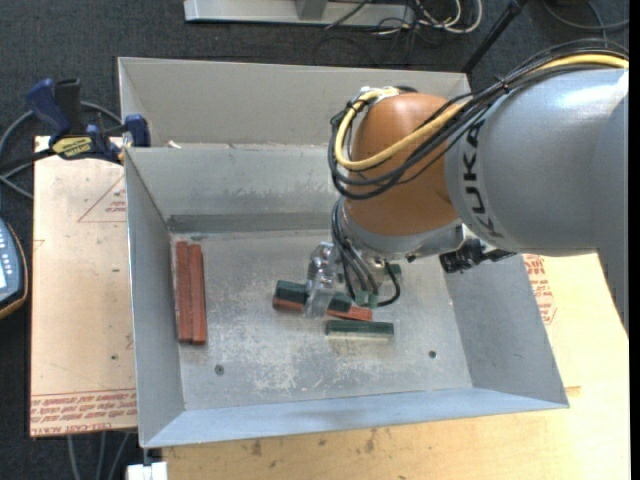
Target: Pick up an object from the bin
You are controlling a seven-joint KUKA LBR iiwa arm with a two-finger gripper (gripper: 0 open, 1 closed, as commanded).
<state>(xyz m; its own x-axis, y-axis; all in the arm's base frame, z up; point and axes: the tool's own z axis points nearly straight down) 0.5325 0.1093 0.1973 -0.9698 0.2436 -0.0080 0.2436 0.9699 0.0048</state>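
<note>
Metal tool [323, 293] among green-and-red blocks [291, 296], bin [262, 370] centre; red bar [190, 293] along left edge

Grey metal bin [300, 378], pretty scuffed floor. Two long reddish-brown bars [190, 293] lie side by side at its left. Mid-floor there's a green-and-red block [291, 296], plus a dark green strip [358, 330] near it.

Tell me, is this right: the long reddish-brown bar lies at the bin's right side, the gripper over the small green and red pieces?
No: the camera view shows the bar by the left wall of the bin. The gripper is over the green and red pieces.
</note>
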